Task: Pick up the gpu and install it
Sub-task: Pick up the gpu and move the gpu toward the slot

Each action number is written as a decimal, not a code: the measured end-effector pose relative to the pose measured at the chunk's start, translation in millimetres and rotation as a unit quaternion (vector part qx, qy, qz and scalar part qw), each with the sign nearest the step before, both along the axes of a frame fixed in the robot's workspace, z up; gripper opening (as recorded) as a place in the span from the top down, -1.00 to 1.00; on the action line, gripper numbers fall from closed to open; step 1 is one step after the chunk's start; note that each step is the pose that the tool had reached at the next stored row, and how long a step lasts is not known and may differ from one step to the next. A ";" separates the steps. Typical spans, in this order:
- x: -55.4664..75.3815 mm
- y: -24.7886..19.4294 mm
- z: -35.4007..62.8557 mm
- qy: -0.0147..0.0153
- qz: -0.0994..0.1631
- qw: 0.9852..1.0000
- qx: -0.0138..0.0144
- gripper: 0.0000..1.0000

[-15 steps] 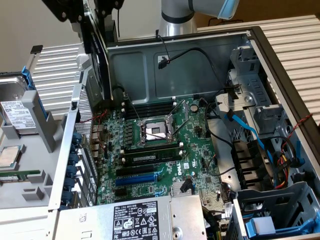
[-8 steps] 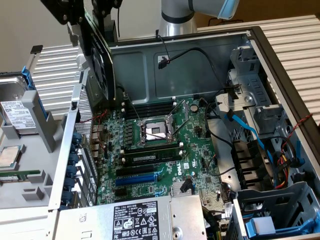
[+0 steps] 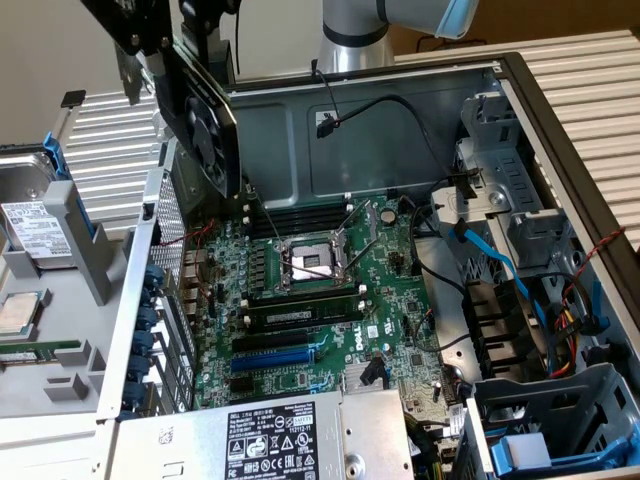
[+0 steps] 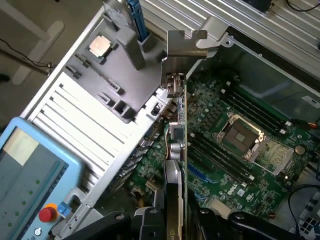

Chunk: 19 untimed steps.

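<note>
We are on the carrying step. Our claw [image 3: 165, 45] pinches the gpu [image 3: 205, 130] and holds it in the air above the motherboard [image 3: 330, 300]. We think its bottom edge must line up straight with a long slot [image 3: 272, 357].

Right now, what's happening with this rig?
The arm's claw is clamped on the gpu and holds it edge-down in the air over the open case. The card is clear of the motherboard and not yet seated in any slot.
</note>
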<state>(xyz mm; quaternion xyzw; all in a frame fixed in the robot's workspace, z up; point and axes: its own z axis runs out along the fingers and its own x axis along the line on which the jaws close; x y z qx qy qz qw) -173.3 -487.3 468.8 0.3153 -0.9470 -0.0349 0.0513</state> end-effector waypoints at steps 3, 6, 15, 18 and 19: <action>0.0 0.0 -0.1 -0.001 0.007 1.000 0.001 0.46; 0.0 0.1 -0.1 -0.003 0.022 1.000 0.002 0.46; 0.0 0.1 -0.5 -0.018 0.083 0.996 0.003 0.46; 0.1 0.1 -0.7 -0.024 0.095 0.995 0.004 0.46; 0.1 0.1 -0.8 -0.024 0.095 0.995 0.004 0.46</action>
